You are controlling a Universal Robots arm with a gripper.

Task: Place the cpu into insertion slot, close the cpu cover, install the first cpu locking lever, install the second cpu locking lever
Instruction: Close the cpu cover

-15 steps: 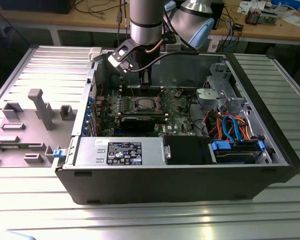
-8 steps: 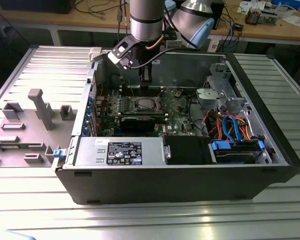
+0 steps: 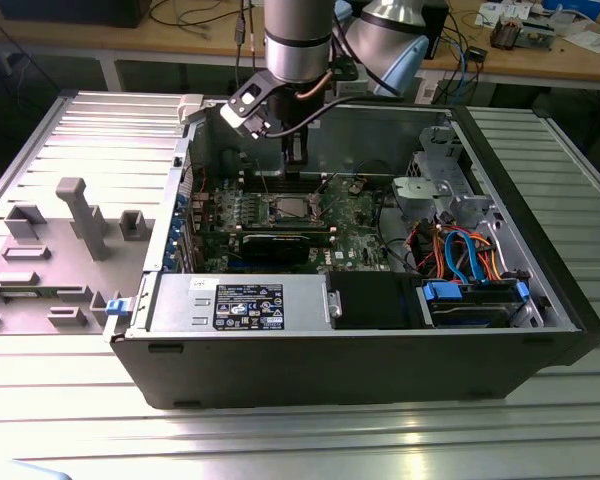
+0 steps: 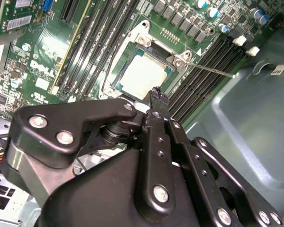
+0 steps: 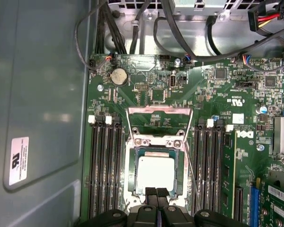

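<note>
**Cpu seated, cover up, claw shut close above**

- Exterior view's left: the case [image 3: 140, 345] wall is well apart from the work. No threat there.
- Centre: the gripper [image 3: 296, 160] hangs low over the board [image 3: 220, 215]. In the first wrist view its fingers [image 5: 151, 197] are pressed together with nothing between them, tips just beside the slot [image 5: 131, 175].
- The cpu [image 5: 155, 172] lies flat in the slot, silver top up, and looks square to the rim.
- The cover [image 5: 158, 110] stands tilted up on the side away from the claw, not down on the chip.
- One lever [image 5: 194, 170], a thin wire, runs free along the slot, unlatched.
- Risks, as judged:
  - The closed tips are near the chip. A low sweep could nudge it askew, and the cover would then bear on a crooked cpu.
  - A push on the cover off its middle could slide off the thin frame and strike the board.
  - The free lever could foul the cover, or spring away if caught by its shaft.
  - The memory slots [image 5: 106, 165] crowd both sides and leave little room for error.
- Exterior view's right: the cables [image 3: 460, 250] lie well apart from the slot. Snagging looks unlikely.
</note>
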